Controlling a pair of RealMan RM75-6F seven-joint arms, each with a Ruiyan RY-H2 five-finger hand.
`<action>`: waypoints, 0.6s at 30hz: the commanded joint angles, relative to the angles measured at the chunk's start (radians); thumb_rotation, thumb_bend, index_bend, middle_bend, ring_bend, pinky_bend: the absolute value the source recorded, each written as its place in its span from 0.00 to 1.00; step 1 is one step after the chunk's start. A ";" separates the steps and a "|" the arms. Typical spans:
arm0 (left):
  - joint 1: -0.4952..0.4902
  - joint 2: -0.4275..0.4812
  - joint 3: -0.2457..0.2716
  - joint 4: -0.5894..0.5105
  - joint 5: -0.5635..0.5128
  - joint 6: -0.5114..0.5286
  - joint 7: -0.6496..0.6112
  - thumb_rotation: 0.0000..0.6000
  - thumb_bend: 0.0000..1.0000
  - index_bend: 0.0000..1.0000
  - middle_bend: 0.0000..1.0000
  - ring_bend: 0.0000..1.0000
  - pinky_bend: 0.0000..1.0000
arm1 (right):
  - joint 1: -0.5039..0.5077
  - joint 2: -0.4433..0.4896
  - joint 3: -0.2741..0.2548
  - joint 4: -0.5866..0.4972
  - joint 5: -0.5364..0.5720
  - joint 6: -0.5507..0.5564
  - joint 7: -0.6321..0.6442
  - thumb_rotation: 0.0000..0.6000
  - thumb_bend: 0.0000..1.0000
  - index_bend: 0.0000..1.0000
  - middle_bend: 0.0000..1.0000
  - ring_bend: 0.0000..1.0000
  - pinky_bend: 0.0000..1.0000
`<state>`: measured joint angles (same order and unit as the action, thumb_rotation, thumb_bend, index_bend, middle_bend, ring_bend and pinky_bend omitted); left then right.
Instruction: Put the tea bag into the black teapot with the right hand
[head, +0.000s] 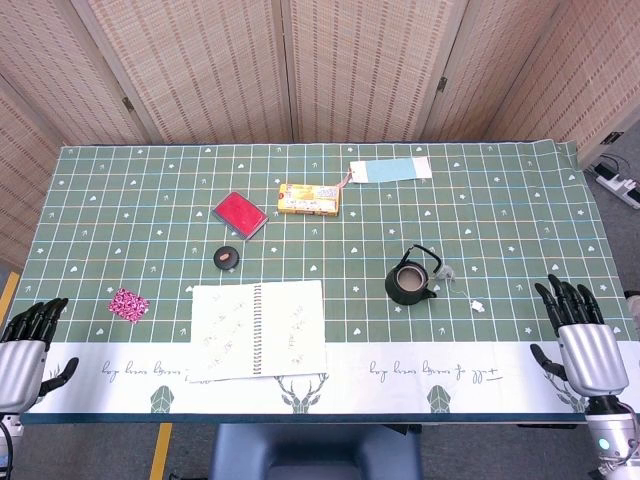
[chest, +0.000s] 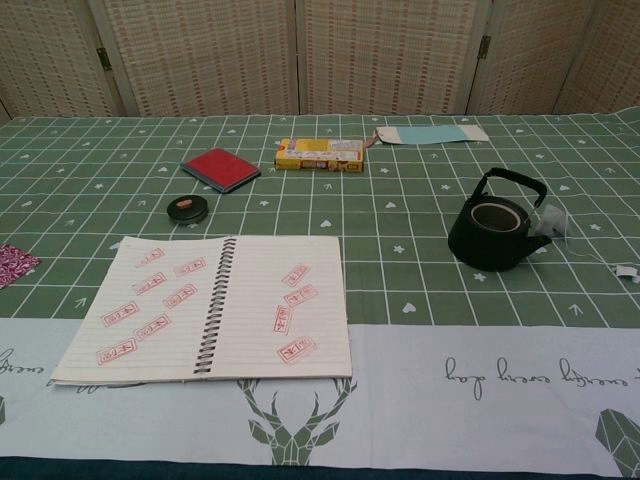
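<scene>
Handling looks delicate: the small pale paper tea bag (chest: 556, 222), light and limp beside the black iron teapot (chest: 495, 234), suits pinching its body, with the right hand (head: 582, 335) and left hand (head: 28, 340) released, fingers spread.

A black teapot (chest: 497, 237) stands lidless on the green checked tablecloth (chest: 400, 200), a tea bag (chest: 556, 222) just beside its spout. An open spiral notebook (chest: 210, 306) with red stamps lies nearer the front edge.

The small round black cast-iron teapot (head: 410, 282) stands upright on the green gridded cloth, lidless, its arched handle raised and its spout pointing right. Just beside that spout lies the pale translucent tea bag (chest: 556, 222), its thin string trailing to a small white tag (head: 478, 305) nearer the table's front.
</scene>
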<state>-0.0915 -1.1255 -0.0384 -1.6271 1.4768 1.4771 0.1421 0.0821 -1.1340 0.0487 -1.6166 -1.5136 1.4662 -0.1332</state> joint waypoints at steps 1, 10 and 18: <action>0.000 0.000 0.000 -0.002 -0.004 -0.003 0.002 1.00 0.28 0.00 0.06 0.05 0.12 | 0.000 0.001 0.001 0.000 0.002 -0.001 0.001 1.00 0.29 0.00 0.00 0.00 0.00; 0.004 -0.006 0.003 -0.006 0.003 0.007 0.011 1.00 0.28 0.00 0.06 0.07 0.12 | 0.010 -0.001 0.000 0.002 0.004 -0.018 -0.004 1.00 0.29 0.00 0.00 0.00 0.00; 0.005 0.004 0.000 -0.006 0.000 0.006 -0.016 1.00 0.28 0.00 0.06 0.07 0.12 | 0.043 -0.021 -0.002 0.068 -0.044 -0.036 -0.007 1.00 0.29 0.07 0.00 0.00 0.00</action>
<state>-0.0865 -1.1227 -0.0381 -1.6330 1.4763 1.4825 0.1271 0.1146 -1.1510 0.0467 -1.5625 -1.5477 1.4393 -0.1395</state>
